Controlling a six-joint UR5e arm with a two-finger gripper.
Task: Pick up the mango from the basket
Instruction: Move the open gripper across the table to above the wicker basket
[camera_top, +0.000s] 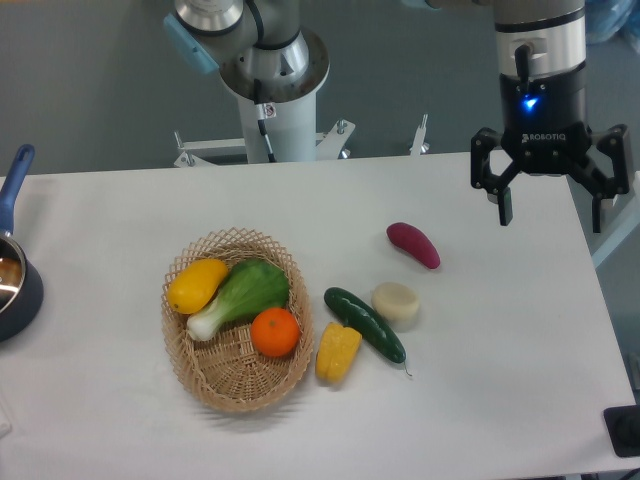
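The mango (197, 284), a plump yellow oval with an orange tinge, lies in the upper left of the tan wicker basket (236, 386). Beside it in the basket are a green leafy vegetable (245, 293) and a round orange (275, 332). My gripper (551, 211) hangs open and empty high over the table's far right, well away from the basket, its two fingers spread wide.
To the right of the basket lie a yellow bell pepper (337, 352), a dark green cucumber (365, 324), a pale round piece (396, 304) and a purple sweet potato (413, 245). A blue-handled pot (14, 275) sits at the left edge. The robot's base (272, 85) stands behind the table.
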